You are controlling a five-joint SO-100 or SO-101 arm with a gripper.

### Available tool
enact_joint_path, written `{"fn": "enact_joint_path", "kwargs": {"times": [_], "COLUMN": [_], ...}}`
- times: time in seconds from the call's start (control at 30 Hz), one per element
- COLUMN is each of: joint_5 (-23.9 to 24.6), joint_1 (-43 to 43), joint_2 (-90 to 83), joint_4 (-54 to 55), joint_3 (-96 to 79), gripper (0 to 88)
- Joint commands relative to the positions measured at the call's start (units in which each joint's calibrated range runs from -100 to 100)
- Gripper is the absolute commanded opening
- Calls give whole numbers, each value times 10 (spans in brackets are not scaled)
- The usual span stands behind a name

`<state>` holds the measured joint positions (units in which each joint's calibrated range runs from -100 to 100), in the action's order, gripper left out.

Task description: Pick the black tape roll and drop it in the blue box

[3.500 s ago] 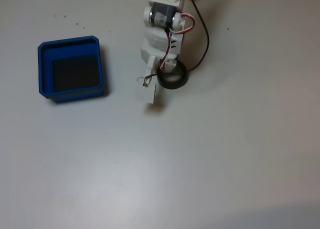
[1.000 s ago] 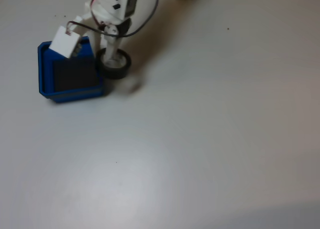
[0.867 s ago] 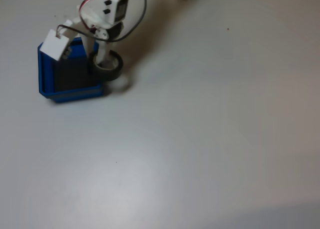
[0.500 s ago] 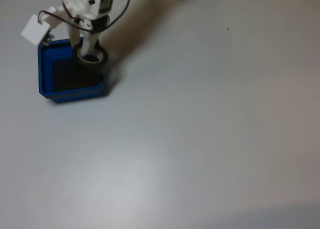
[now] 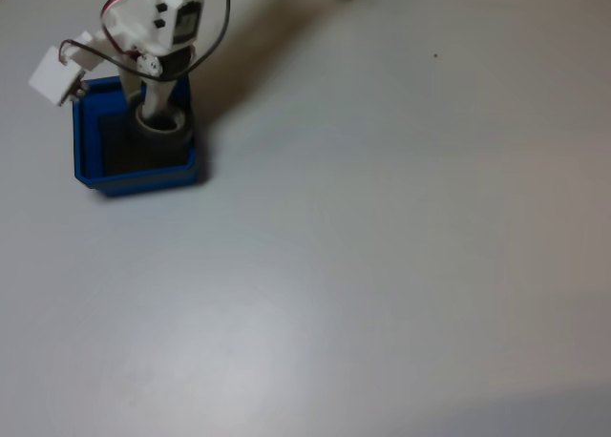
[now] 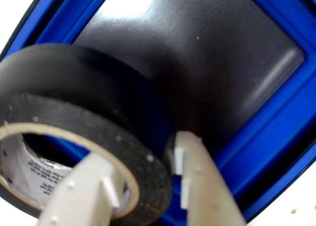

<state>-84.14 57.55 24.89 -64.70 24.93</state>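
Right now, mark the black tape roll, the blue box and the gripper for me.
black tape roll (image 6: pixel 98 95): wrist view, outer black side wall.
blue box (image 5: pixel 143 177): fixed view, rim nearest the picture's lower edge.
gripper (image 6: pixel 140 184): wrist view, between the two white fingertips, clamping the roll's wall.

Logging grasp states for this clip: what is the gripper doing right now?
Gripper: closed on the black tape roll, one finger inside its core and one outside, above the blue box.
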Motion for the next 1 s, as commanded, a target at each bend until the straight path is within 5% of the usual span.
{"fn": "enact_joint_path", "kwargs": {"times": [0.0,0.97], "joint_5": [3,-4], "joint_1": [12,47], "joint_2": [2,94], "joint_4": [4,31], "joint_3": [72,106], "gripper": [4,4]}}
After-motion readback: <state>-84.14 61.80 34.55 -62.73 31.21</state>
